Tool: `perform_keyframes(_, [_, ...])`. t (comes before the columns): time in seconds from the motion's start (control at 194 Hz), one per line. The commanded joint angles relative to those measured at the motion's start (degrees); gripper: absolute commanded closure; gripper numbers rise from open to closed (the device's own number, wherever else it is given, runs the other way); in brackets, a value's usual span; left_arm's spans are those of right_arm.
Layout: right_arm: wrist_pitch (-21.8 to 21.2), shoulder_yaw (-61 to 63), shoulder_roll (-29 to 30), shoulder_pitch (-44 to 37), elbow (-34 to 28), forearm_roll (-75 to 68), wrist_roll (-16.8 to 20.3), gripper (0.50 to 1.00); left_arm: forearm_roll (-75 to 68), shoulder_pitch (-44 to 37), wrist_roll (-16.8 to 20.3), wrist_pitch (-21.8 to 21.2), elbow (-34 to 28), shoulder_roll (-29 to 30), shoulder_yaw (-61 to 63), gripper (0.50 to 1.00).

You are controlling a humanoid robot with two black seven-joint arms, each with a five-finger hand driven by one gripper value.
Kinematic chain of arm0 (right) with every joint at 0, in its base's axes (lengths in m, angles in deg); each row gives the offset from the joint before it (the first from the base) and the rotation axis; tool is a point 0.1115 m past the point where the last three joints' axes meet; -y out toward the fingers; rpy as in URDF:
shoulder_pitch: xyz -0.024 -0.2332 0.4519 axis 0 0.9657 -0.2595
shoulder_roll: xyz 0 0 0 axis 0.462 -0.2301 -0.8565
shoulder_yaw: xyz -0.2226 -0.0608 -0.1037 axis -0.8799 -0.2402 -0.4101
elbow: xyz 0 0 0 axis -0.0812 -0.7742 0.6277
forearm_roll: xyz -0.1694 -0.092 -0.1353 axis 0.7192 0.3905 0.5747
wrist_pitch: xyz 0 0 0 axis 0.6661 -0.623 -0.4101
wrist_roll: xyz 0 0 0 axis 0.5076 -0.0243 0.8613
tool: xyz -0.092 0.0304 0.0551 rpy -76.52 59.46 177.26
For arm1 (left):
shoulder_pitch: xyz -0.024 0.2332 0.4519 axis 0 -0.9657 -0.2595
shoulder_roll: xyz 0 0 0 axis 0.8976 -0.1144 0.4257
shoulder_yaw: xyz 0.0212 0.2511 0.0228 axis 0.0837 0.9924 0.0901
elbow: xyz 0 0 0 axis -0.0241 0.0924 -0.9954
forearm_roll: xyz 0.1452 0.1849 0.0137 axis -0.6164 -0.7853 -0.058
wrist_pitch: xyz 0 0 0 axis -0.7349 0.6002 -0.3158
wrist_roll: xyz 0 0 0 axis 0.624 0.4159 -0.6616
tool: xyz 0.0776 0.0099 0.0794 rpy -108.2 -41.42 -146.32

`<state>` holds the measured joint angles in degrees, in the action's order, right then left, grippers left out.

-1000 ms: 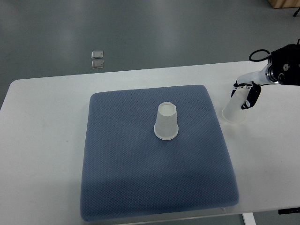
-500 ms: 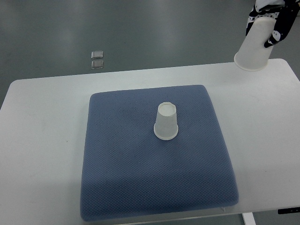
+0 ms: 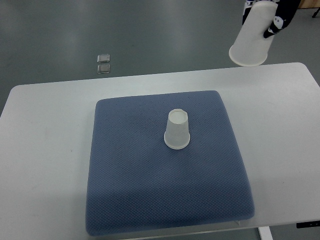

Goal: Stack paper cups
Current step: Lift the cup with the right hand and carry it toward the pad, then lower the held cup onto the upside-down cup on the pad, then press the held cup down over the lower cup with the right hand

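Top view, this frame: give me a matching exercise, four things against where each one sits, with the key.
Things:
1. held paper cup
2. upside-down paper cup
3. blue mat
4. right hand

Places or states:
A. lying flat on the white table
B. standing near the middle of the mat
C. at the top right corner, fingers closed around a cup
D. lifted in the air, tilted, open end facing down-left

Pairs: 1-D, 2-B, 3-A, 4-C
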<state>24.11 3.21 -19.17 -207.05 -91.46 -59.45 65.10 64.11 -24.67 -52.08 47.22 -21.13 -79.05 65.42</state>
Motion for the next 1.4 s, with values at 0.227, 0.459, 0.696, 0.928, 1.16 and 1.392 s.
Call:
perform_keyframes(0.227, [5.2, 4.8, 12.1, 5.0, 1.5, -11.0, 0.2, 0.830, 0.1, 0.0, 0.0, 0.0, 0.3, 0.0, -0.1, 0.500])
perform_keyframes(0.459, [7.6, 5.8, 14.7, 9.0, 1.8, -11.2, 0.2, 0.830, 0.1, 0.0, -0.1, -0.1, -0.1, 0.0, -0.2, 0.500])
perform_keyframes(0.696, [10.2, 5.8, 14.8, 13.7, 1.8, -11.4, 0.2, 0.828, 0.1, 0.0, -0.1, -0.1, 0.3, 0.0, -0.1, 0.500])
perform_keyframes(0.928, [13.3, 7.9, 15.2, 17.6, 1.8, -11.6, 0.3, 0.826, 0.1, 0.0, -0.1, -0.1, 0.1, 0.0, -0.2, 0.500])
perform_keyframes(1.16, [16.1, 7.9, 17.1, 20.2, 1.9, -12.1, 0.3, 0.826, 0.1, 0.0, -0.1, -0.1, 0.0, 0.0, -0.2, 0.500])
perform_keyframes(1.392, [16.8, 7.8, 17.2, 21.1, 1.9, -12.0, 0.3, 0.826, 0.1, 0.0, -0.1, -0.1, 0.0, 0.0, -0.2, 0.500])
